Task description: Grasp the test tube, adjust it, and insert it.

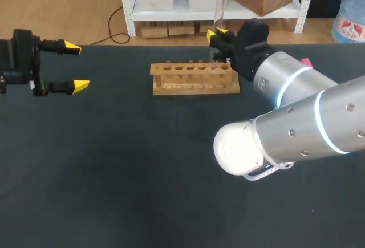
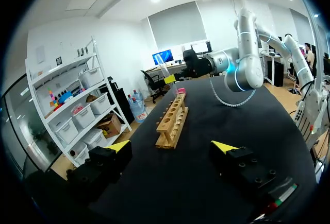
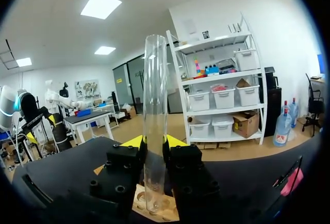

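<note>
1. The right jaws are clamped on the glass test tube [image 3: 154, 121]. They pinch it below its middle so it stands upright, rounded end down, which suits a straight drop.
2. That rounded end hangs just over the holes near the right end of the wooden test tube rack [image 1: 195, 78]. I cannot tell whether it is already inside a hole.
3. The rack lies lengthwise near the far edge of the bench [image 1: 114, 174], about midway along it.
4. The left jaws gape wide and empty by the left edge, well apart from the rack, seemingly parked out of the way.
</note>
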Controlling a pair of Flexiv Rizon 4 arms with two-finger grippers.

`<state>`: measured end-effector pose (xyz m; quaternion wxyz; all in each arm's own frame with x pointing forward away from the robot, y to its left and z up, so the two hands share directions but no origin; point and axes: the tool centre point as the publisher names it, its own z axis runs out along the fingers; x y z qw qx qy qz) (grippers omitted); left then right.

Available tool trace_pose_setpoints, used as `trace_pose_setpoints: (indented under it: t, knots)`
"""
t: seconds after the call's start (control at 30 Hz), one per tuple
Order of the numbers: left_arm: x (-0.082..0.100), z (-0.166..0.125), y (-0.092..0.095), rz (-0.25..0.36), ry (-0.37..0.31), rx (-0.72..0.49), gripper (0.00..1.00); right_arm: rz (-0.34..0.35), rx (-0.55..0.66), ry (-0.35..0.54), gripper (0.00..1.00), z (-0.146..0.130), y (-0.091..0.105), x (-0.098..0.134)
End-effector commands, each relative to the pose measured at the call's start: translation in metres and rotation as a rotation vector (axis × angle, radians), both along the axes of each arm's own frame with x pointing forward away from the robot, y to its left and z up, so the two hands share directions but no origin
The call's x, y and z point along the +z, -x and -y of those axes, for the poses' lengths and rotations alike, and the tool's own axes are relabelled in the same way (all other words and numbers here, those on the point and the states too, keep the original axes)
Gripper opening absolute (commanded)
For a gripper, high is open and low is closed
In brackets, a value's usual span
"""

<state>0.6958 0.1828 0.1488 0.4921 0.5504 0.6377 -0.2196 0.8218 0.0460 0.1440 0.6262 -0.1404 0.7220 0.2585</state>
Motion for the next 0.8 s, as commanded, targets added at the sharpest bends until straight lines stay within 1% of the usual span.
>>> trace_pose_setpoints:
  t: [0.03, 0.43, 0.8]
  knots:
    - [-0.0015, -0.0006, 0.0005, 0.006, 0.004, 0.001, 1.00, 0.000, -0.001, 0.002, 0.00, -0.0001, -0.0037, -0.0025]
    - [-0.0015, -0.0006, 0.0005, 0.006, 0.004, 0.001, 1.00, 0.008, -0.005, -0.002, 0.00, -0.0021, -0.0116, -0.0032]
    - [-0.0015, -0.0006, 0.0005, 0.006, 0.004, 0.001, 1.00, -0.002, -0.007, 0.002, 0.00, 0.0027, -0.0073, -0.0085]
